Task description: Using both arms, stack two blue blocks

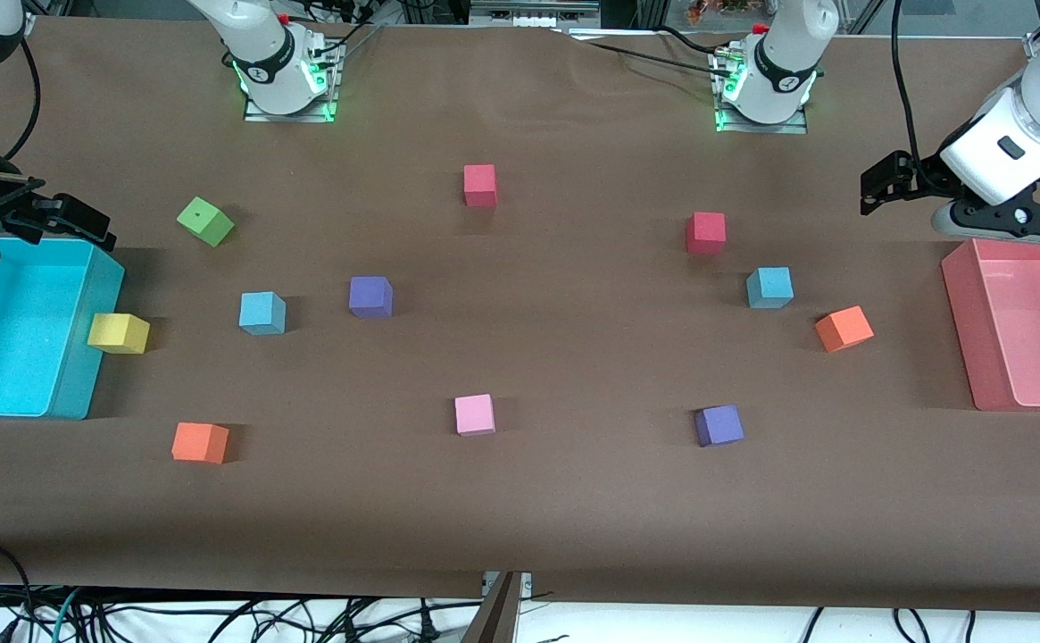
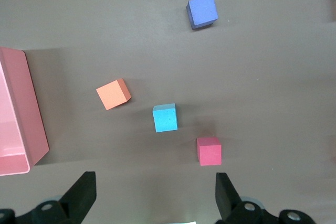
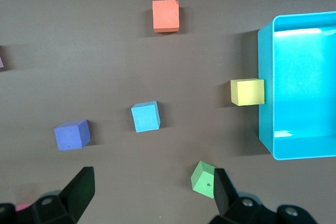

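One sky-blue block point(image 1: 262, 313) lies toward the right arm's end of the table, between a yellow cube and a purple cube; it also shows in the right wrist view point(image 3: 145, 116). The other sky-blue block point(image 1: 769, 287) lies toward the left arm's end, beside a red cube; it also shows in the left wrist view point(image 2: 165, 117). My left gripper point(image 1: 877, 183) point(image 2: 155, 187) is open and empty, up in the air beside the pink bin. My right gripper point(image 1: 82, 223) point(image 3: 152, 182) is open and empty, over the cyan bin's corner.
A cyan bin point(image 1: 82, 357) stands at the right arm's end, a yellow cube point(image 1: 119, 332) against it. A pink bin point(image 1: 961, 313) stands at the left arm's end. Green point(image 1: 205, 221), purple point(image 1: 370, 296), red point(image 1: 705, 233), orange point(image 1: 844, 328) and pink point(image 1: 475, 414) cubes are scattered about.
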Robot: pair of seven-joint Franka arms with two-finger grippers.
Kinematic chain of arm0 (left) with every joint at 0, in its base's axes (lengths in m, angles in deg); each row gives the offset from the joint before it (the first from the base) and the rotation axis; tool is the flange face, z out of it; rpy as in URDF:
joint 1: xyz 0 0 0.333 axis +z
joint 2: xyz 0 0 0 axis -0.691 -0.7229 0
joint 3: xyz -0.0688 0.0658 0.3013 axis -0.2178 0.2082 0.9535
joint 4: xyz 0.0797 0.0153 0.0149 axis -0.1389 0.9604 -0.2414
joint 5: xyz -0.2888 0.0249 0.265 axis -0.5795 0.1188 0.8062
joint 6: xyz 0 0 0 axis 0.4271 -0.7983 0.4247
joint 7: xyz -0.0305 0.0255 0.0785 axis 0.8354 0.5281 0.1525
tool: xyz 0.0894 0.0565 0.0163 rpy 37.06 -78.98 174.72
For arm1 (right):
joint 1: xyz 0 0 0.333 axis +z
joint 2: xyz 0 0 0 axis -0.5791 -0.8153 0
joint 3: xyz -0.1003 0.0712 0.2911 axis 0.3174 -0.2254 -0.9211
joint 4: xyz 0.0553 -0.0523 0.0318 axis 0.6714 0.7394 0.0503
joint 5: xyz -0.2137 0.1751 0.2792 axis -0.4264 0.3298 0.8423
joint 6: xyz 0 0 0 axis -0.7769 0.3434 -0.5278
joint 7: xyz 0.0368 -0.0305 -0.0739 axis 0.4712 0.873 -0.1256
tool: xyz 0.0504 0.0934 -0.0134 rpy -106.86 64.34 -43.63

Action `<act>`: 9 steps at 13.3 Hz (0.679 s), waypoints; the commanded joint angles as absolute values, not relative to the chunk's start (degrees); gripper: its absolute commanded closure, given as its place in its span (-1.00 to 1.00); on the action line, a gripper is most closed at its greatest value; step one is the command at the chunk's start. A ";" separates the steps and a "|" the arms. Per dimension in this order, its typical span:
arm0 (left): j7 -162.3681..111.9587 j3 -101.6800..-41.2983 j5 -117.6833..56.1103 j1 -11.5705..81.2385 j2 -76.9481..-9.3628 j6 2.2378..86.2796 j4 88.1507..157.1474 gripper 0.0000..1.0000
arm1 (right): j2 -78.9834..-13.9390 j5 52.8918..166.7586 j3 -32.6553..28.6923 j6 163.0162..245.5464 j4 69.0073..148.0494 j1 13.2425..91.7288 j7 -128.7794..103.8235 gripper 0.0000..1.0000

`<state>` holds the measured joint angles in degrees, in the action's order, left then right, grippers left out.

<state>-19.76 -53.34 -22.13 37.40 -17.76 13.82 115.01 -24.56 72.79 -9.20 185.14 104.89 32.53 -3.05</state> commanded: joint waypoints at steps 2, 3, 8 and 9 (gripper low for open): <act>-20.07 -53.69 -20.92 37.64 -18.41 12.53 113.29 -1.00 | -24.75 72.80 -9.28 184.81 105.13 32.57 -2.26 -1.00; -19.99 -53.69 -20.83 37.64 -18.41 12.70 113.20 -1.00 | -26.32 72.89 -9.28 184.99 105.22 32.57 -2.26 -1.00; -19.98 -53.78 -20.74 37.64 -18.41 12.70 113.29 -1.00 | -36.59 72.80 -9.54 186.83 105.13 34.16 -2.70 -1.00; -19.98 -53.78 -20.74 37.64 -18.41 12.70 113.29 -1.00 | -39.67 73.06 -9.63 188.66 105.22 34.16 -2.87 -1.00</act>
<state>-19.76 -53.34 -22.13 37.40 -17.77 13.82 114.93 -34.34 72.79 -9.48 186.92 106.17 33.96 -3.03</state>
